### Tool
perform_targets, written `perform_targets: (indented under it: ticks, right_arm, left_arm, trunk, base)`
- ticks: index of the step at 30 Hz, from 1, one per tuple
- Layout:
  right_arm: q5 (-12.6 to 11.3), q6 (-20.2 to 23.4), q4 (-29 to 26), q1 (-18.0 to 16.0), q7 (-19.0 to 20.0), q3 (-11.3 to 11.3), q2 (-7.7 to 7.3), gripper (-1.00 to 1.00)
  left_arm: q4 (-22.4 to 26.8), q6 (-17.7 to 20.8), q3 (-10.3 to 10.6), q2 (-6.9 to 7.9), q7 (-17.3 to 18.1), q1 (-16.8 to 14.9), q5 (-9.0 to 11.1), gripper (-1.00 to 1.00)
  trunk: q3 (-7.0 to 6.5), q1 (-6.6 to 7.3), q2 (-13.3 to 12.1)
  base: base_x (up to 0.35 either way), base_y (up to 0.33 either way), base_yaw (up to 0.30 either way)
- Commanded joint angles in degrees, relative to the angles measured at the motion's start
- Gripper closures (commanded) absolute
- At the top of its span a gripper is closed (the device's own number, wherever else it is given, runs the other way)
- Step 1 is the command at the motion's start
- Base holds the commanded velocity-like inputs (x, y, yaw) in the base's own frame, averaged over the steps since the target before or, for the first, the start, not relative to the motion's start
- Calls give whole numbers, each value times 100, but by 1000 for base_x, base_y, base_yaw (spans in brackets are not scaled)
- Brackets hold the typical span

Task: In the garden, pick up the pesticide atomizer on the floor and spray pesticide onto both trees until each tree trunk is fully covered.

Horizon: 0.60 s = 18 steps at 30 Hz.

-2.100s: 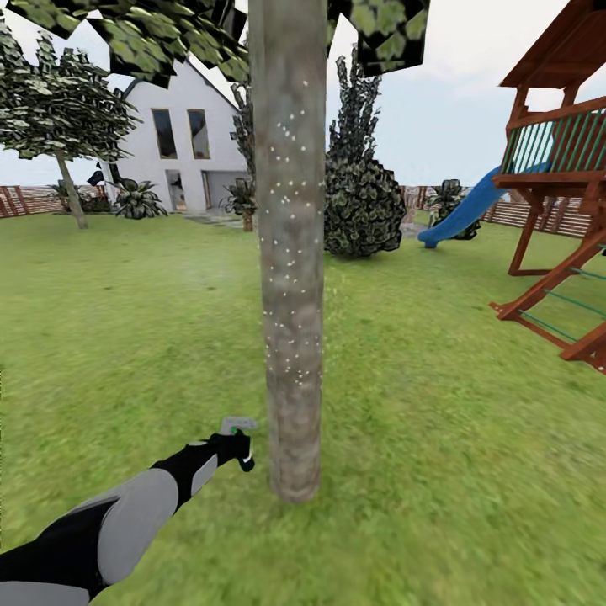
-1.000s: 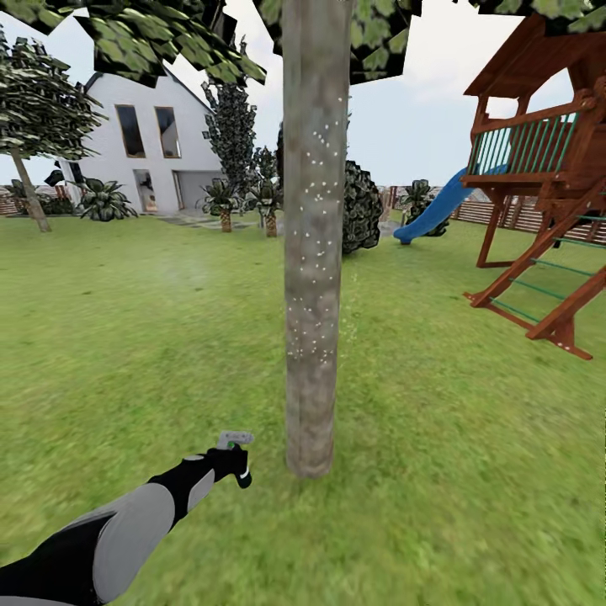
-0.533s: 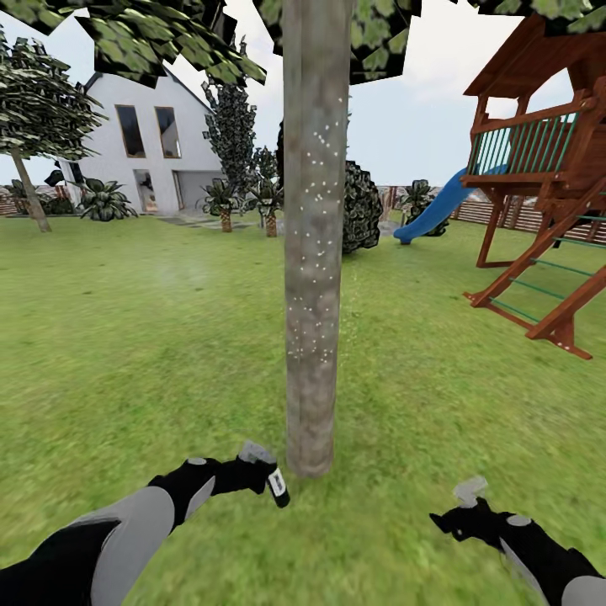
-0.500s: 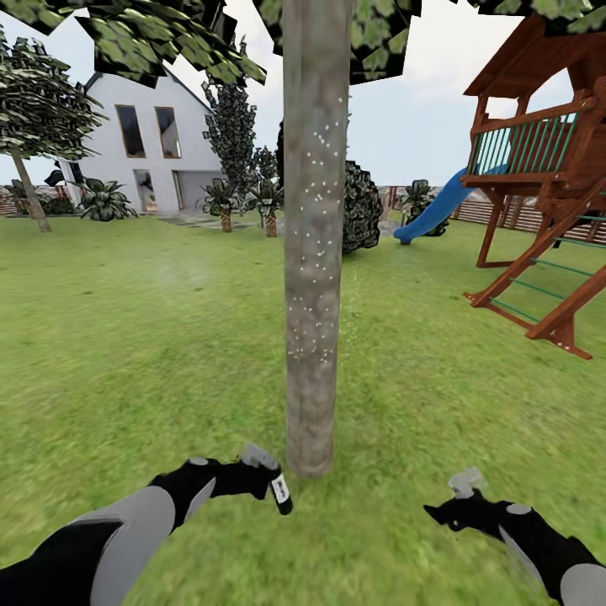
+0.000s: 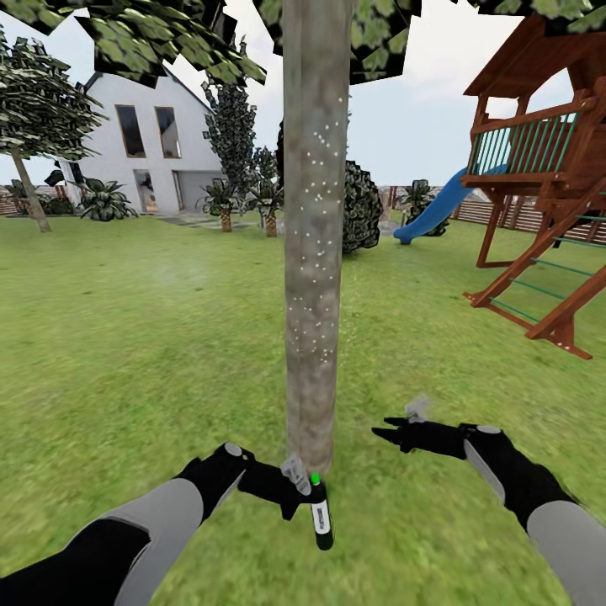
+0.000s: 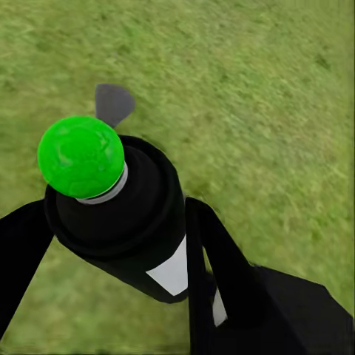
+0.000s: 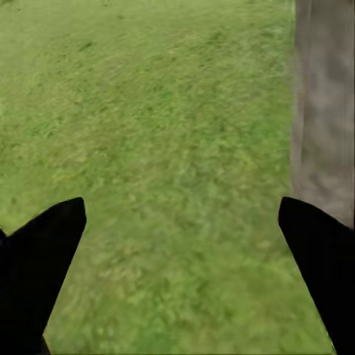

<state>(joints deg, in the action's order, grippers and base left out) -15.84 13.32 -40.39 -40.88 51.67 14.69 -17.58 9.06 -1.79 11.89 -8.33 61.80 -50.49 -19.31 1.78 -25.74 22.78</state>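
Top edge of the head view cuts off the speckled trunk [image 5: 313, 252]. Left gripper [image 5: 290, 497] clamps the atomizer [image 5: 320, 518]; right gripper [image 5: 385, 434] is spread, empty.

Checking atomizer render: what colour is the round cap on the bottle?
Bright green cap on the black atomizer; clearest in the left wrist view.

Even, bright, diffuse rendered daylight with no distinct cast shadows or glare; grass [image 5: 126, 337] texture smeared and soft, strongest in both wrist views; wide-angle stretch at head-view edges.

Wooden play tower [image 5: 539, 168] with blue slide [image 5: 433, 210]; dark round bush [image 5: 362, 206] behind
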Motion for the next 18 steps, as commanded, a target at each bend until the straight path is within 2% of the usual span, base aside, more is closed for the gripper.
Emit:
perform_targets:
  ticks: [1,6,7,8,9,11,13,18]
  right_arm:
    - [-57,72,-30,-7,133,24,117,100]
    - [-57,545,-366,-7,501,61,754,100]
    - [-45,637,-411,-7,620,120,902,100]
    - [-38,675,-426,-7,665,226,969,100]
    - [-31,708,-439,-7,695,479,1032,100]
    - [-24,734,-436,-7,709,733,1100,100]
    - [-18,740,-425,-7,707,795,1117,100]
    - [-11,740,-208,-7,692,824,1123,100]
  left_arm:
    - [7,-17,29,-1,11,-5,-31,100]
    - [44,-9,135,-2,0,-5,-12,100]
    - [102,-9,138,-2,0,-5,10,100]
    - [128,-9,138,-2,0,-5,26,100]
    - [151,-12,134,-2,-1,-5,119,100]
    - [287,-14,123,1,-1,-5,353,100]
    - [419,-12,119,5,-1,-5,470,100]
    - [487,-6,121,6,-1,-5,529,100]
  trunk:
    - [14,-4,14]
    - [14,-4,14]
    - [14,-4,14]
    - [14,-4,14]
    - [14,-4,14]
    - [14,-4,14]
    - [14,-4,14]
    - [14,-4,14]
  base:
    - [0,0,0]
    - [0,0,0]
    - [0,0,0]
    - [0,0,0]
    - [0,0,0]
    - [0,0,0]
    - [0,0,0]
    - [0,0,0]
